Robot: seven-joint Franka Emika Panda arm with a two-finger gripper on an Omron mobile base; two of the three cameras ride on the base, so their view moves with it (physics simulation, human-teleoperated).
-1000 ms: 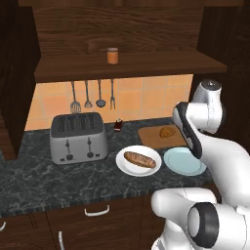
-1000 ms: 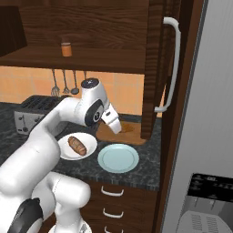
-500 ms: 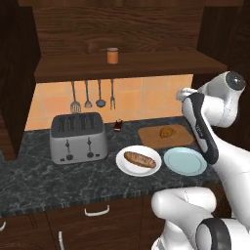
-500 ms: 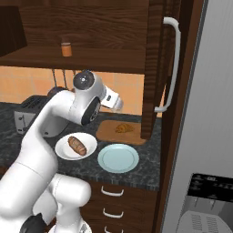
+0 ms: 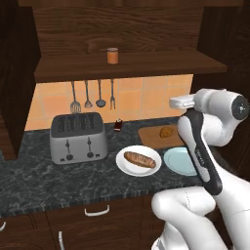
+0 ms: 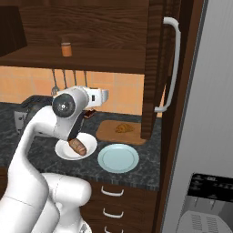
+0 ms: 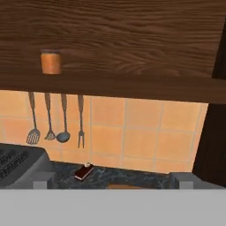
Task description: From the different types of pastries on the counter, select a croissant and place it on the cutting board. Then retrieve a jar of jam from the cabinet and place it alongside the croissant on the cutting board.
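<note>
Tool (image 7: 113,182) raised above the counter (image 5: 29,171), fingers spread wide, nothing between them; in the hand view it faces the tiled wall under the cabinet (image 7: 132,39). Right of centre in the left base view, the croissant (image 5: 167,132) lies on the cutting board (image 5: 149,136), just beyond the arm. Near the board's front edge sits a light-blue plate (image 5: 177,163), and to its left a white plate (image 5: 128,167) holding the long loaf (image 5: 139,159). Small dark slice of cake at the foot of the wall, left of the board. Toaster (image 5: 78,137) at the left of the frame. Utensils (image 5: 93,95) hang above on the tiles. Jar of jam (image 5: 113,55) upright on the cabinet shelf, upper centre.
</note>
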